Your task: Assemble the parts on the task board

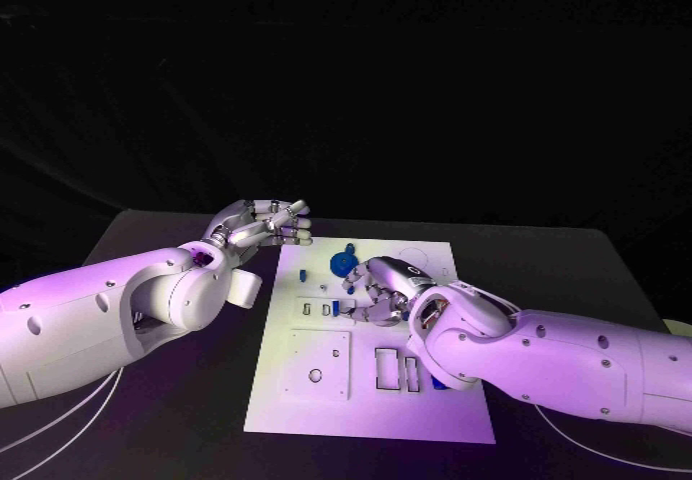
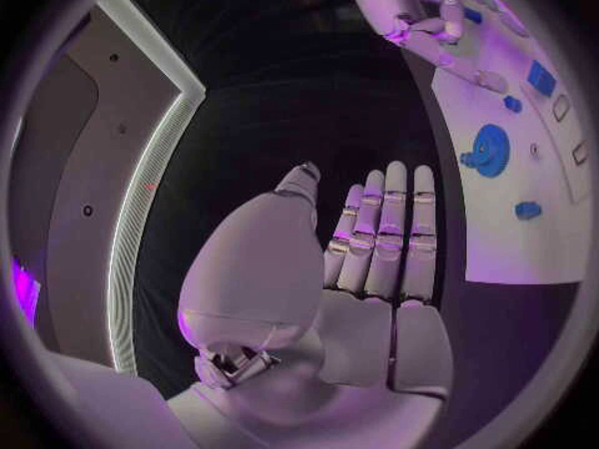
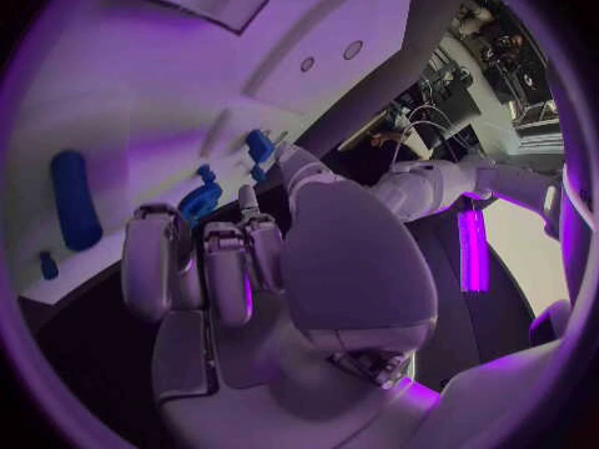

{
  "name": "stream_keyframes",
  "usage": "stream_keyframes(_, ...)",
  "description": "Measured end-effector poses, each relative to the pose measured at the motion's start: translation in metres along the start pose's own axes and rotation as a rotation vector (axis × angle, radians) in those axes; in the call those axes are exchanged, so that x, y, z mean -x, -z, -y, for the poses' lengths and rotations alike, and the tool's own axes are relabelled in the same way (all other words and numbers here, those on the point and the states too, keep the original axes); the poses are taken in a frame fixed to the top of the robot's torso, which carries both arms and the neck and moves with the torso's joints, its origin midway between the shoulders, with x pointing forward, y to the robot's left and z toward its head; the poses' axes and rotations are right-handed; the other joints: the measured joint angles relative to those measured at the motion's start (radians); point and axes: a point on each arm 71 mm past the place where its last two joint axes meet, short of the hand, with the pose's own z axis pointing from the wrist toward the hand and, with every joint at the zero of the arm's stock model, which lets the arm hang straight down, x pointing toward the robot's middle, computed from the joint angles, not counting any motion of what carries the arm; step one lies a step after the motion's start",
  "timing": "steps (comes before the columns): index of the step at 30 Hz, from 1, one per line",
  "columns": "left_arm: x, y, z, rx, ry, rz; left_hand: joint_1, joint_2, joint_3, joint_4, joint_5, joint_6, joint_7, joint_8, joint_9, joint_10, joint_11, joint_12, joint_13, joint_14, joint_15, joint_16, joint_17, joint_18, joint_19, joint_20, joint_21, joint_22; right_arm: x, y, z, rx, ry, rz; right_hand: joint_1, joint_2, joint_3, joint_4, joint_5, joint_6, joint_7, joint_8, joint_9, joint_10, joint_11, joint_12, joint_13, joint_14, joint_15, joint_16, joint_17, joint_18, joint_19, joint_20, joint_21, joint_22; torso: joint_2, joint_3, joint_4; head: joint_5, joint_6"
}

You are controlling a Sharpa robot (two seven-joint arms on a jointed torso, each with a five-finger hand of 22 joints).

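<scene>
The white rectangular task board (image 1: 378, 400) lies flat on the black worktop (image 1: 562, 260), and everything else is placed against it here.

The left hand (image 1: 264, 225) hovers just off the board's far left corner, over bare worktop. In the left wrist view its silver fingers (image 2: 389, 231) are stretched out straight and side by side, the thumb off to one side, and nothing lies in the palm, so it is spread and holds nothing.

The right hand (image 1: 379, 290) is over the board's middle, palm down, with its fingers curled inward toward the surface. In the right wrist view the curled fingers (image 3: 225, 259) hang close above the board beside a small blue knobbed part (image 3: 200, 198), but whether they touch or pinch it cannot be told.

A round blue disc-shaped part (image 1: 343, 264) sits on the board's far half, just beyond the right hand. A small blue peg (image 1: 303, 272) stands nearer the board's left edge, beside the disc. A small blue block (image 1: 336, 309) rests by the right hand's fingertips, among the small rectangular slots in the board's middle.

On the board's near half there is a square white inset plate (image 1: 319, 365) with an oval hole, and beside it two dark rectangular cut-outs (image 1: 389, 368).
</scene>
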Motion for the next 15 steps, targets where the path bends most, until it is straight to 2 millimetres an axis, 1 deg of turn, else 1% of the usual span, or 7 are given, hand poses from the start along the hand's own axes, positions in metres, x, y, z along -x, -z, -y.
stream_keyframes(5,0.001,-0.003,-0.007,0.068,-0.124,-0.058,-0.035,0.004,-0.032,0.013,0.006,0.070,-0.051,0.029,0.033,0.169,-0.064,0.045,0.050,0.159,-0.068,0.100,0.114,0.000,0.144,-0.064,0.070,0.028,0.030,0.012,0.015,0.012,-0.077,0.042,0.010,0.000,0.017,0.005,0.022,0.025,-0.005,0.022,0.008,-0.005,-0.005,0.000,0.000,0.000,0.000,0.000,0.000,0.000,-0.009,-0.002,-0.016,0.000,-0.006,0.0007,-0.0024,0.004,-0.001)
stream_keyframes(8,0.000,-0.004,-0.012,0.126,-0.215,-0.101,-0.035,0.004,-0.041,0.016,0.018,0.116,-0.089,0.049,0.063,0.294,-0.112,0.115,0.118,0.298,-0.121,0.242,0.224,0.000,0.255,-0.117,0.150,0.069,0.047,0.021,0.024,-0.001,-0.135,0.059,0.010,0.000,0.025,0.013,0.029,0.041,-0.010,0.034,0.014,-0.005,-0.005,0.000,0.000,0.000,0.000,0.000,0.000,0.000,-0.009,-0.002,-0.016,0.000,-0.012,0.0024,-0.0048,0.007,-0.005)
stream_keyframes(9,0.000,-0.004,-0.013,0.145,-0.241,-0.111,-0.040,-0.002,-0.048,0.014,0.018,0.130,-0.104,0.060,0.080,0.313,-0.128,0.159,0.157,0.349,-0.142,0.433,0.407,0.000,0.303,-0.140,0.202,0.098,0.053,0.023,0.027,-0.008,-0.151,0.065,0.010,0.000,0.026,0.014,0.029,0.043,-0.010,0.037,0.016,-0.005,-0.005,0.000,0.000,0.000,0.000,0.000,0.000,0.000,-0.009,-0.002,-0.016,0.000,-0.013,0.0035,-0.0057,0.008,-0.007)
stream_keyframes(10,0.000,-0.004,-0.016,0.171,-0.275,-0.123,-0.046,-0.007,-0.057,0.017,0.018,0.138,-0.111,0.079,0.106,0.322,-0.139,0.230,0.224,0.364,-0.158,0.625,0.628,0.000,0.334,-0.156,0.269,0.142,0.059,0.026,0.031,-0.019,-0.171,0.072,0.010,0.000,0.026,0.014,0.029,0.043,-0.010,0.038,0.018,-0.005,-0.005,0.000,0.000,0.000,0.000,0.000,0.000,0.000,-0.009,-0.002,-0.016,0.000,-0.016,0.0049,-0.0065,0.009,-0.008)
stream_keyframes(11,0.000,-0.004,-0.017,0.191,-0.300,-0.130,-0.050,-0.007,-0.063,0.013,0.018,0.140,-0.122,0.102,0.139,0.320,-0.144,0.349,0.343,0.370,-0.165,0.800,0.833,0.000,0.347,-0.168,0.371,0.243,0.063,0.028,0.034,-0.027,-0.186,0.077,0.010,0.000,0.026,0.014,0.029,0.043,-0.010,0.038,0.019,-0.005,-0.005,0.000,0.000,0.000,0.000,0.000,0.000,0.000,-0.009,-0.002,-0.016,0.000,-0.018,0.0062,-0.0074,0.010,-0.009)
stream_keyframes(12,0.000,-0.004,-0.019,0.211,-0.324,-0.137,-0.057,0.000,-0.067,0.012,0.018,0.139,-0.127,0.118,0.163,0.315,-0.149,0.443,0.436,0.371,-0.170,0.942,0.955,-0.003,0.355,-0.174,0.452,0.327,0.066,0.030,0.037,-0.036,-0.199,0.080,0.010,0.000,0.026,0.015,0.029,0.044,-0.011,0.038,0.019,-0.005,-0.005,0.000,0.000,0.000,0.000,0.000,0.000,0.000,-0.009,-0.002,-0.016,0.001,-0.020,0.0074,-0.0081,0.011,-0.011)
stream_keyframes(15,-0.001,-0.004,-0.024,0.281,-0.405,-0.162,-0.101,0.026,-0.089,0.012,0.018,0.110,-0.141,0.183,0.279,0.270,-0.158,0.735,0.737,0.372,-0.173,1.158,1.059,-0.048,0.394,-0.182,0.779,0.714,0.076,0.036,0.047,-0.066,-0.235,0.092,0.010,0.000,0.030,0.018,0.033,0.047,-0.013,0.045,0.022,-0.008,-0.008,0.000,0.000,0.000,0.000,0.000,0.000,0.000,-0.009,-0.002,-0.016,0.001,-0.027,0.0116,-0.0105,0.015,-0.014)
